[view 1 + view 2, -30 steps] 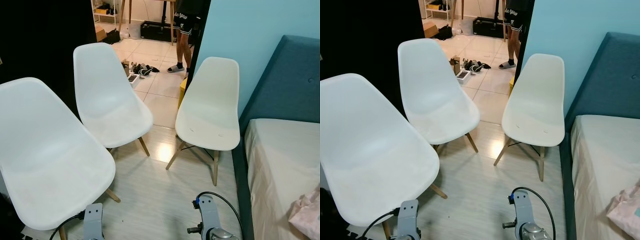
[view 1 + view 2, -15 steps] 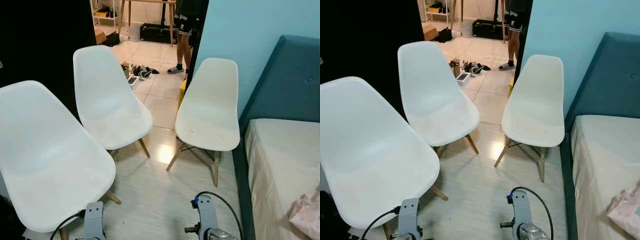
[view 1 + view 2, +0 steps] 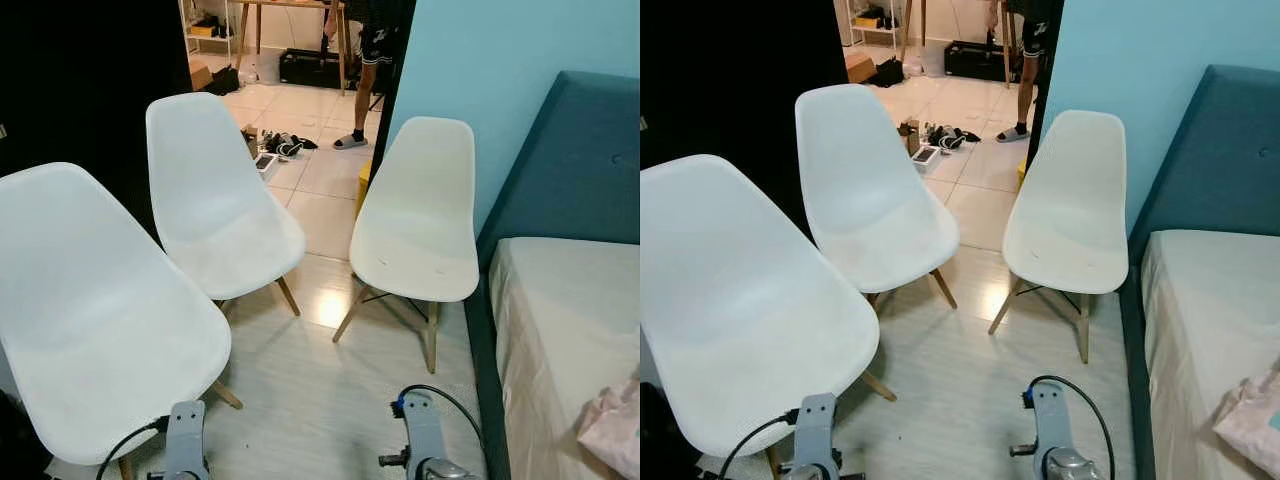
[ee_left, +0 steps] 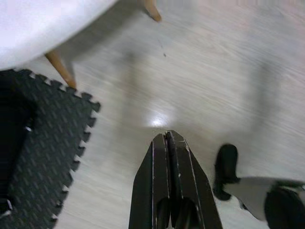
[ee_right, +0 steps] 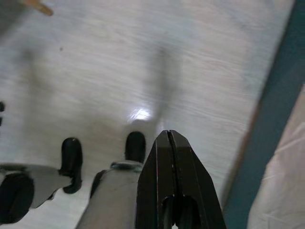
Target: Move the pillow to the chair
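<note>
Left eye view barely differed from half a second back: whole frame nudged, so camera drift only, nothing in the room relocated. Bed (image 3: 565, 330) sat at 3 o'clock with teal headboard (image 3: 570, 160) behind; pink pillow (image 3: 612, 428) lay on mattress edge at 4 o'clock, cropped by frame, same spot as before. Three white chairs: nearest chair (image 3: 95, 320) at 9 o'clock, middle chair (image 3: 215, 200) at 11, right chair (image 3: 420, 215) at 1, all seats bare. Person's legs (image 3: 362, 90) stood in doorway at 12, shifted slightly. Left gripper (image 4: 167, 181) hung high over floor, fingers pressed together, holding nothing. Right gripper (image 5: 172, 181) likewise closed and empty, bed frame edge close by. Judged: task not started, pillow untouched; next needs a turn toward 4 o'clock and a reach.
</note>
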Controlling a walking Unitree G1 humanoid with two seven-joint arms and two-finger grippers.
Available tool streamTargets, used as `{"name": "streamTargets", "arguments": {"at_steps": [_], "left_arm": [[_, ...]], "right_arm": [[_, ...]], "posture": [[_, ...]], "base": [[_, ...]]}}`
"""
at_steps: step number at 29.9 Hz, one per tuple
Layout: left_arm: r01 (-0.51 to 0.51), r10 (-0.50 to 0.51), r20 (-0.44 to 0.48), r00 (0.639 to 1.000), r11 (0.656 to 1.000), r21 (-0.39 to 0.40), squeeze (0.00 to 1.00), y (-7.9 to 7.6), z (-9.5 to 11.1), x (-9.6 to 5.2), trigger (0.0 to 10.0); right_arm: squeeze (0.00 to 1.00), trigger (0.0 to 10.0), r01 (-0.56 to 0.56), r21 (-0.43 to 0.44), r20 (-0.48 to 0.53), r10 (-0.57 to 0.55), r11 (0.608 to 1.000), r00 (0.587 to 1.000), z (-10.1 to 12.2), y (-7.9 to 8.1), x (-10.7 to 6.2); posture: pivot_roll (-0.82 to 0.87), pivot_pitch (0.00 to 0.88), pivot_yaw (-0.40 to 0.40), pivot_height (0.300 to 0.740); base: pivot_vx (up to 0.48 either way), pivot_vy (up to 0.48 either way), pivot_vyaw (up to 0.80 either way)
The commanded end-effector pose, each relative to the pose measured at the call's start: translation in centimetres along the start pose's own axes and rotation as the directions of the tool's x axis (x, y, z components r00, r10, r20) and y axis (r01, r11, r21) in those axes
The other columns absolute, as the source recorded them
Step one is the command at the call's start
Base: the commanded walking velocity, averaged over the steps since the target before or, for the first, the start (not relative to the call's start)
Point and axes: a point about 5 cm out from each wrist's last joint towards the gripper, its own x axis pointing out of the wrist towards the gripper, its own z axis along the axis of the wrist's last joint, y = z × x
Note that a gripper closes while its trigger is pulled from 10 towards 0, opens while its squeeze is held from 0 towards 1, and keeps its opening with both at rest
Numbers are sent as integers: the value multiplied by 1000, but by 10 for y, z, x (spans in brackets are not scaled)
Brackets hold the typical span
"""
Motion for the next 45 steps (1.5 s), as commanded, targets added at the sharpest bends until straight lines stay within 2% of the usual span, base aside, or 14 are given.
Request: {"name": "streamTargets", "arguments": {"at_steps": [1,7,11,14,16,19,20,23,25,26,27,28,29,45], "left_arm": [[-16,16,1,1000,999,31,0,5,-4,-1,10000],[-48,48,3,999,997,56,0,12,-6,-1,10000],[-98,97,20,995,993,69,0,17,-5,-2,10000],[-156,152,39,988,976,154,0,22,-5,-2,10000],[-160,156,41,987,975,154,0,23,-5,-2,10000],[-31,31,0,1000,999,32,0,13,-11,-3,10000],[-31,31,0,1000,999,32,0,13,-11,-3,10000],[55,-56,-4,998,994,-90,0,4,-12,-3,10000],[55,-56,-4,998,994,-90,0,4,-12,-3,10000],[65,-66,2,998,991,-116,0,3,-12,-3,10000],[65,-66,2,998,991,-116,0,3,-12,-3,10000],[82,-81,16,997,984,-159,0,2,-11,-3,10000],[85,-84,14,996,981,-174,1000,3,-12,-3,10000],[39,-40,1,999,974,-222,1000,14,-18,-4,10000]], "right_arm": [[0,10000,-1,24,-6,1,1000,1000,-4,-1,0],[0,10000,5,24,-11,-4,1000,1000,-5,-2,0],[0,10000,44,-19,-1,-44,999,999,-3,-4,0],[0,10000,48,-10,-17,-48,999,999,-3,-7,-1],[0,10000,12,9,-24,-12,1000,1000,-4,-5,0],[0,10000,-7,-16,-19,7,1000,1000,-4,-3,0],[0,10000,-7,-16,-19,7,1000,1000,-4,-3,0],[0,10000,25,-44,-19,-26,999,999,-5,-7,-1],[0,10000,25,-44,-19,-26,999,999,-5,-7,-1],[0,10000,34,11,-14,-34,999,999,-5,-8,-1],[0,10000,34,11,-14,-34,999,999,-5,-8,-1],[1000,10000,35,68,9,-36,997,999,-2,-10,-1],[1000,10000,27,102,24,-30,994,999,0,-10,-1],[1000,10000,14,115,34,-18,993,999,-3,-7,-1]], "posture": [[-36,77,-18,740],[-32,78,-18,740],[-29,77,-21,740],[-32,76,-22,740],[-32,76,-22,740],[-42,76,-22,740],[-42,76,-22,740],[-40,76,-24,740],[-40,76,-24,740],[-40,76,-24,740],[-40,76,-24,740],[-41,76,-22,740],[-43,74,-21,740],[-42,55,-24,740]], "base": [[0,0,0],[0,0,0],[0,0,0],[0,0,-392],[0,0,-700],[0,0,-700],[0,0,-700],[0,0,-704],[0,0,-706],[0,0,0],[0,0,0],[0,0,0],[0,0,0],[0,0,0]]}}
